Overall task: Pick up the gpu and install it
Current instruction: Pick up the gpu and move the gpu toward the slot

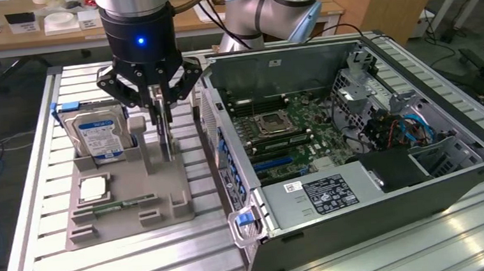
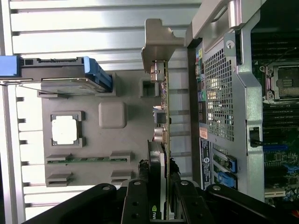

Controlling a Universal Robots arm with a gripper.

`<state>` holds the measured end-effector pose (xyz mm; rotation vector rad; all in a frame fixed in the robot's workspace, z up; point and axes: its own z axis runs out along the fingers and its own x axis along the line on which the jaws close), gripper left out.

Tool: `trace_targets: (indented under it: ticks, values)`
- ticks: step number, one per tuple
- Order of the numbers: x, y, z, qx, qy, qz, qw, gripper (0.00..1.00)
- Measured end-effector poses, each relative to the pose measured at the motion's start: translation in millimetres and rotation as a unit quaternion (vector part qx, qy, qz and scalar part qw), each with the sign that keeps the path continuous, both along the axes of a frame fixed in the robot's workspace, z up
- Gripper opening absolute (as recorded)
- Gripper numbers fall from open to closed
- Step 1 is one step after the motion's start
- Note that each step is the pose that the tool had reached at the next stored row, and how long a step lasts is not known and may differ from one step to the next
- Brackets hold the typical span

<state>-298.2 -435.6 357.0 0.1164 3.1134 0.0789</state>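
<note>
The gpu is a thin dark card held on edge above the grey holder tray, close to the open computer case. My gripper hangs straight above it, one finger on each face of the card's upper edge, shut on it. In the wrist view the gpu runs edge-on between the two black fingers of the gripper, its metal bracket pointing away from me. The card's lower edge is up clear of the holder.
A silver blue-labelled hard drive stands upright in the holder beside the gpu. A processor chip and a green memory stick lie in the tray. The case's motherboard is exposed, on the exterior view's right.
</note>
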Motion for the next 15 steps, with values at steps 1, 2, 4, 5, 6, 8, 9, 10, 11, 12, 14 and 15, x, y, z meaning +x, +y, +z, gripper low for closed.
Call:
trace_targets:
  ticks: [1, 2, 4, 5, 6, 8, 9, 10, 11, 12, 14, 15]
  values:
    - [0.0, 0.0, 0.0, 0.0, 0.0, 0.0, 1.0, 0.27]
    - [0.0, 0.0, 0.0, 0.0, 0.0, 0.0, 1.0, 0.27]
    - [0.0, 0.0, 0.0, 0.0, 0.0, 0.0, 1.0, 0.27]
    - [0.0, 0.0, 0.0, 0.0, 0.0, 0.0, 1.0, 0.27]
    - [0.0, 0.0, 0.0, 0.0, 0.0, 0.0, 1.0, 0.27]
    - [0.0, 0.0, 1.1, -0.0001, 0.0001, 0.0, 1.0, 0.27]
    - [0.0, 0.0, 1.8, -0.0001, 0.0001, 0.0, 1.0, 0.27]
    - [0.0, 0.0, 3.0, 0.0, 0.0001, 0.0, 1.0, 0.27]
    - [0.0, 0.0, 4.4, 0.0, 0.0, 0.0, 1.0, 0.27]
    - [0.0, 0.0, 6.0, 0.0, 0.0, 0.0, 1.0, 0.27]
    - [0.0, 0.0, 9.8, 0.0, 0.0, 0.0, 1.0, 0.27]
    - [0.0, 0.0, 12.1, 0.0, 0.0, 0.0, 1.0, 0.27]
